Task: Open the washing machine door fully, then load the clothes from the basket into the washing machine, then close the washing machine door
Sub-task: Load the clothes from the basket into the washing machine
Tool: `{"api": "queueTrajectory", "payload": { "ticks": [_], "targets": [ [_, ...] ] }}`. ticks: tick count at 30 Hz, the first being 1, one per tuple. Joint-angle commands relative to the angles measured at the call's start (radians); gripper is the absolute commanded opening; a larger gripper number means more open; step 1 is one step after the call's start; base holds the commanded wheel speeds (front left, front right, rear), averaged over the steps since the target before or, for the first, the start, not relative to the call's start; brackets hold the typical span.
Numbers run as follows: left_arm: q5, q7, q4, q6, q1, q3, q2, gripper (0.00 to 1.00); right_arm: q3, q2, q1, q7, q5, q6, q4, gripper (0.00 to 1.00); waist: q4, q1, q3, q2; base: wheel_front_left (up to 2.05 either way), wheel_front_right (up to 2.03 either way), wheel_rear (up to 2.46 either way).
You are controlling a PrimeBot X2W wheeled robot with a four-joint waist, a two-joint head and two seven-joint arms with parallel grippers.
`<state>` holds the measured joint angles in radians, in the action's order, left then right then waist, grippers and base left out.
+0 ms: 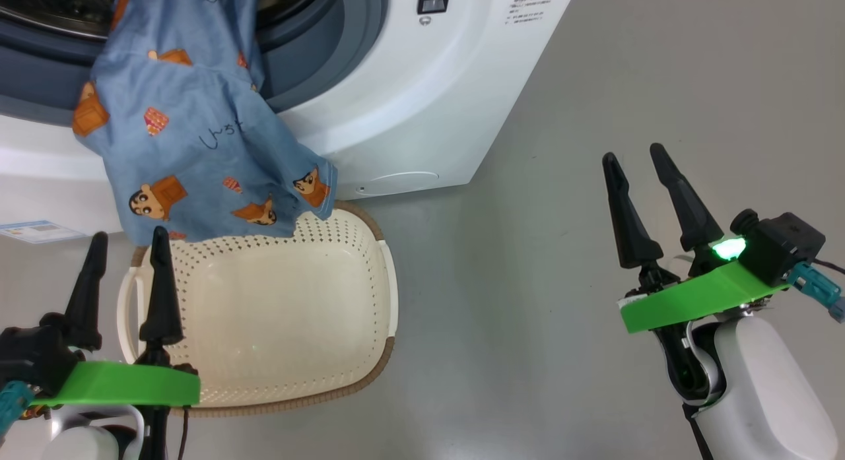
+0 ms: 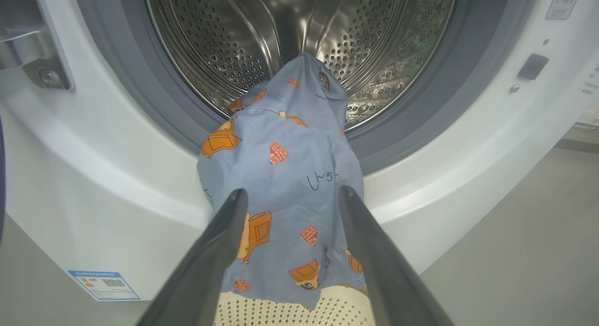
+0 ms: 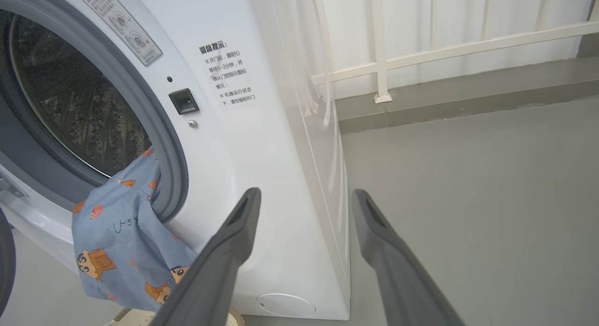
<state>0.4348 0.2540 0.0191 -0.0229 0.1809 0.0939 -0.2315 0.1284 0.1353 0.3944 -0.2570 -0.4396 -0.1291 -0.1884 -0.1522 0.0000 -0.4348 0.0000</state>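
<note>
The washing machine (image 1: 409, 103) stands with its opening uncovered and its steel drum (image 2: 234, 36) exposed. A dark curved edge at the left of the right wrist view looks like the washing machine door (image 3: 5, 265) swung aside. The clothes (image 1: 191, 143) are a light blue printed garment hanging half out of the drum, over the grey ring, down to the basket (image 1: 393, 282). That cream basket holds nothing else. My left gripper (image 1: 129, 234) is open, just below the garment's hem at the basket's left rim. My right gripper (image 1: 632, 151) is open over bare floor to the machine's right.
Grey floor runs around the machine and basket, widest on the right. A white railing (image 3: 379, 59) and a low kerb stand behind the machine's right side. A blue label sticker (image 2: 104, 285) and a round cap (image 3: 285, 305) sit low on the machine's front.
</note>
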Motion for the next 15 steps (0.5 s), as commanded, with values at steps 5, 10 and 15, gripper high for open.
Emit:
{"api": "queueTrajectory", "payload": {
  "ticks": [5, 10, 15],
  "targets": [
    [-0.016, 0.003, -0.028, -0.015, -0.007, -0.039, -0.019, 1.0, 0.019, 0.005, -0.022, -0.005, 0.004, -0.002, 0.025, 1.0, -0.002, 0.0, 0.001, 0.0, 0.0, 0.0, 0.0],
    [-0.012, 0.003, -0.02, -0.016, -0.01, -0.036, -0.015, 1.0, 0.021, 0.006, -0.021, -0.005, 0.003, -0.002, 0.023, 1.0, -0.003, 0.0, 0.003, 0.0, 0.0, 0.0, 0.0],
    [-0.01, -0.003, -0.005, -0.018, -0.012, -0.028, -0.016, 1.0, 0.021, 0.007, -0.02, -0.005, 0.002, -0.002, 0.02, 1.0, -0.003, 0.0, 0.003, 0.0, 0.0, 0.0, 0.0]
  ]
}}
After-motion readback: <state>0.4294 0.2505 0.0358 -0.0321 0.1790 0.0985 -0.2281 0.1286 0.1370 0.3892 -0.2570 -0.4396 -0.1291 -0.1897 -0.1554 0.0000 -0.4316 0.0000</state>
